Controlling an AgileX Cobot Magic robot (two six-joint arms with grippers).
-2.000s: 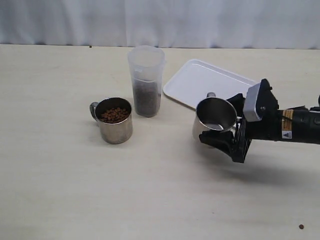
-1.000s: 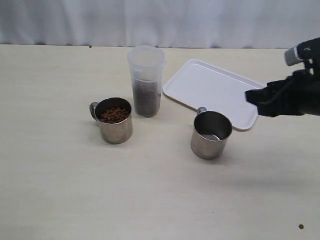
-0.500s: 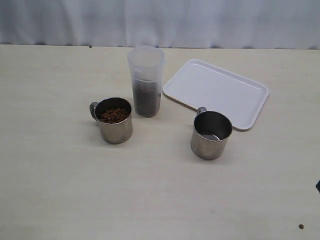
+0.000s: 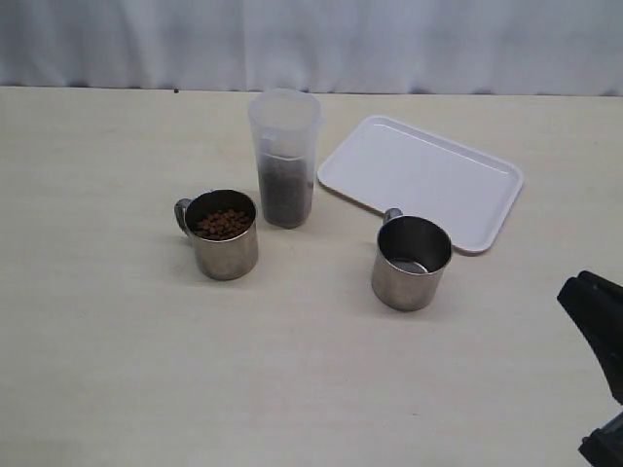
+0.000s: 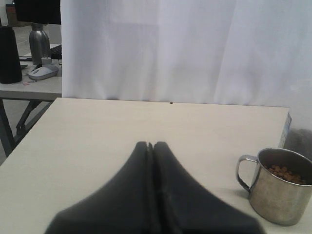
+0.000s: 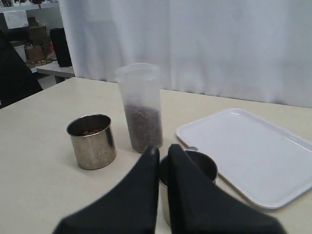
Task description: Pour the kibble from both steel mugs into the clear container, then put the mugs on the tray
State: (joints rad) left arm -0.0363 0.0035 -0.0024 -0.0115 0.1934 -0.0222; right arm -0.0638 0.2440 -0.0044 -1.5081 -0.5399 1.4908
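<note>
This looks like a lab corner in an office. A white curtain [image 5: 170, 48] screens off the pale table [image 5: 97, 126]. Just past the curtain's edge stands a desk [image 5: 29, 88] with a monitor [image 5: 36, 10], a mouse [image 5: 43, 72] and a steel flask [image 5: 40, 41].

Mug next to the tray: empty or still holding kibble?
Empty. The mug stands upright with its bare steel bottom showing; the other mug holds kibble.

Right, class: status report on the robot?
Left fingers shut, empty; right fingers shut, empty. One shiny steel mug holds brown kibble; other mug empty, beside flat white tray. Nothing in the way.
</note>
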